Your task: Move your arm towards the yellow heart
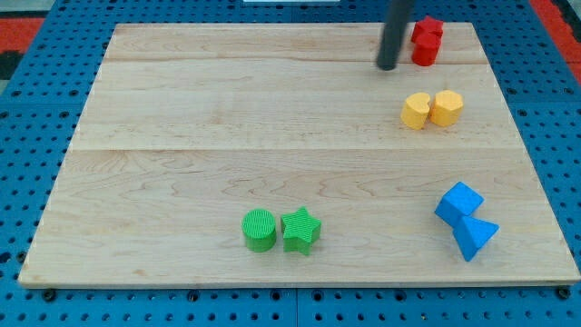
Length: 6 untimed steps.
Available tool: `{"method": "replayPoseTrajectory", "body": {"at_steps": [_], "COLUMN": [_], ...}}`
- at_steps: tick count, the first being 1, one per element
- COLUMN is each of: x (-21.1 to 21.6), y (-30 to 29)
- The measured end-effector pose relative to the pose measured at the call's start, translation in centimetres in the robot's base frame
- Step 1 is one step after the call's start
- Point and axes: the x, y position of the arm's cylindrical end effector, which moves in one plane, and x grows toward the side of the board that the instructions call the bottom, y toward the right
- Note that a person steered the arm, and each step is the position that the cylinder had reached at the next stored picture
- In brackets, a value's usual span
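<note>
In the camera view, my tip [388, 67] rests on the counter [227, 136] close to its top edge, toward the top right corner. I carry no gripper at all, only a straight dark rod, so there is nothing on me to open or close; the rod comes down from the view's top and ends on the pale wood.

Just beside my tip, on the view's right, stands a red block [427, 41], its exact shape hard to make out from here; a narrow strip of wood shows between it and the rod, so I do not appear to touch it.

The yellow heart [417, 111] lies below my tip and slightly to the view's right, near the counter's right edge in its upper half. It is apart from my tip, with bare wood between us. Touching its right side is a second yellow block [446, 107], which looks many-sided, perhaps a hexagon.

Further down the right edge, toward the bottom right corner, two blue blocks sit against each other: a blue cube-like block [459, 203] above and a blue triangle [476, 237] below it.

Near the bottom edge, about midway along it, a green cylinder [260, 229] stands with a green star [300, 230] just beside it on the view's right, the two touching or nearly so. Both are well apart from my tip.
</note>
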Motion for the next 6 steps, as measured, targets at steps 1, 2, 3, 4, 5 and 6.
{"method": "replayPoseTrajectory", "body": {"at_steps": [1,2,3,4,5,6], "x": [5.1,11.3,16.6,16.8,13.6,9.9], "y": [-5.3,-5.9,-3.7,0.6,2.8,3.8]}}
